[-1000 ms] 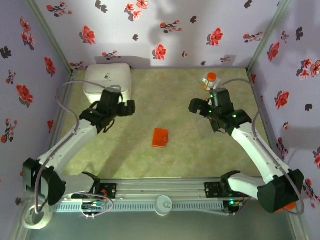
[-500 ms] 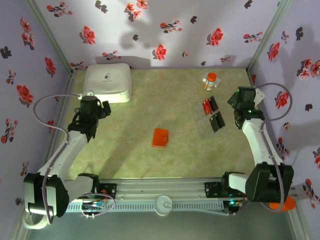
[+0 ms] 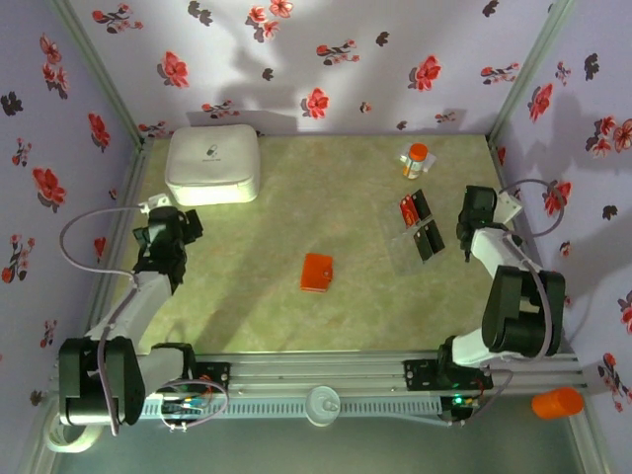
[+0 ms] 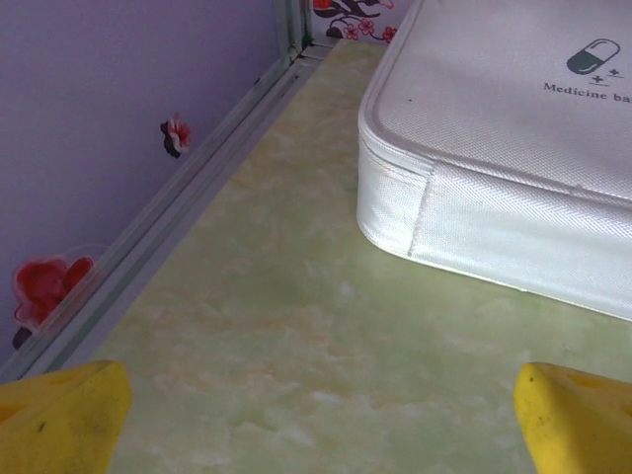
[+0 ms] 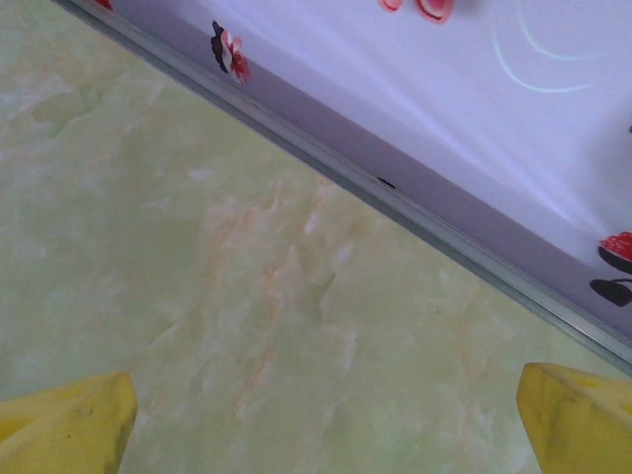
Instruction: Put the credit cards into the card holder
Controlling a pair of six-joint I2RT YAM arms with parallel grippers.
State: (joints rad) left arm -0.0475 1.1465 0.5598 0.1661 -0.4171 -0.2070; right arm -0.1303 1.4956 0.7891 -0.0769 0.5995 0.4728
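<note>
The card holder (image 3: 317,273), a small orange-red square, lies shut at the middle of the table. The credit cards lie to its right: a red and a black one (image 3: 414,206) side by side, more black ones (image 3: 428,240) just below, and a pale clear one (image 3: 404,255) beside those. My left gripper (image 3: 178,225) is folded back at the left edge, far from the holder. It stands open, its yellow fingertips (image 4: 59,415) wide apart over bare table. My right gripper (image 3: 476,203) sits at the right edge beside the cards. It is open too, its fingertips (image 5: 578,415) holding nothing.
A big white rounded medicine box (image 3: 213,163) stands at the back left, close ahead of the left gripper (image 4: 321,425). A small orange-capped bottle (image 3: 416,160) stands behind the cards. Flowered walls and metal rails (image 5: 395,197) close in the table on three sides.
Both arms have pulled back from the middle of the table to its left and right edges and folded low. The cards, earlier covered by the right arm, now show.
</note>
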